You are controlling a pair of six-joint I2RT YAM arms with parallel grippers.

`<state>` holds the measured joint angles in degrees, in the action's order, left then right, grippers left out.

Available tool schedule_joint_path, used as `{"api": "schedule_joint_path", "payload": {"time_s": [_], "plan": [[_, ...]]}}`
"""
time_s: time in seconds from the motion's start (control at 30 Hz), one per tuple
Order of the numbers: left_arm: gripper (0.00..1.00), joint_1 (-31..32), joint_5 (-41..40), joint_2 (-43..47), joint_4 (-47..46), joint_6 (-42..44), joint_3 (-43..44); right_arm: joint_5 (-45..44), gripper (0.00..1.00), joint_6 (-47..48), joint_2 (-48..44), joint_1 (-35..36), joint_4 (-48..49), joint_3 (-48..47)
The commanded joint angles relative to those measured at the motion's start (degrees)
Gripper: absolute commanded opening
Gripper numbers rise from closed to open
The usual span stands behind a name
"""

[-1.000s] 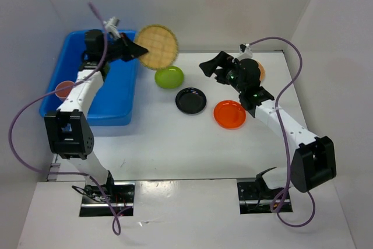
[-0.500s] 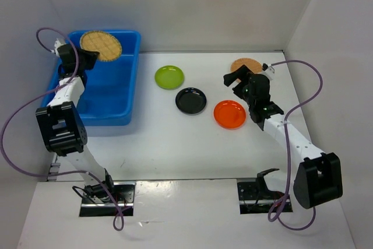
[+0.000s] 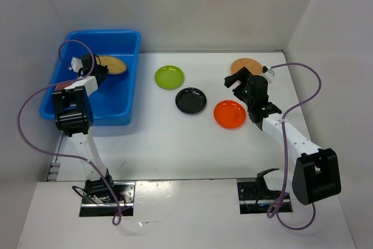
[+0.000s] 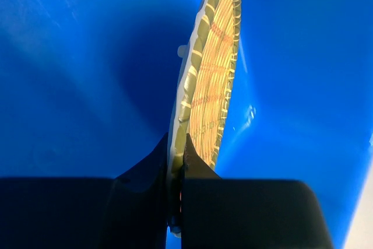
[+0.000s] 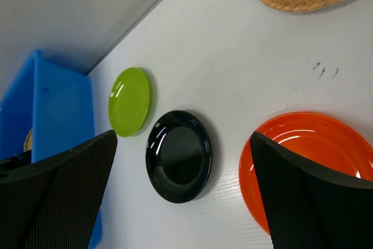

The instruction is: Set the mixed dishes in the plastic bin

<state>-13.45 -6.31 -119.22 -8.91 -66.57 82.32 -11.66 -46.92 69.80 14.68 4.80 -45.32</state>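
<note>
Woven plate point(image 3: 112, 64) now low inside bin point(image 3: 119, 94), rim between left jaws

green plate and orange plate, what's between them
The black plate lies between the green plate and the orange plate, clearest in the top view.

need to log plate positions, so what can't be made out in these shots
Left wrist: held woven plate is edge-on in the left gripper; whether it touches the bin floor is unclear.
Top view: second woven plate is partly behind the right gripper; right wrist's top edge crops it.
Right wrist: orange plate is partly behind a finger.
</note>
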Motion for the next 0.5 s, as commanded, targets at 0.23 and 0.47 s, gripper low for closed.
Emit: {"api": "schedule_joint_path", "payload": {"time_s": [0.23, 0.47], "plan": [[0.27, 0.45, -3.36, -3.03, 0.21, -2.44, 7.23, -6.35, 0.99, -1.68, 7.53, -1.66, 2.07, -2.23], [0.97, 0.97, -0.02, -3.56, 5.73, -1.55, 10.14, -4.42, 0.99, -2.39, 17.56, -4.74, 1.44, -5.91]]}}
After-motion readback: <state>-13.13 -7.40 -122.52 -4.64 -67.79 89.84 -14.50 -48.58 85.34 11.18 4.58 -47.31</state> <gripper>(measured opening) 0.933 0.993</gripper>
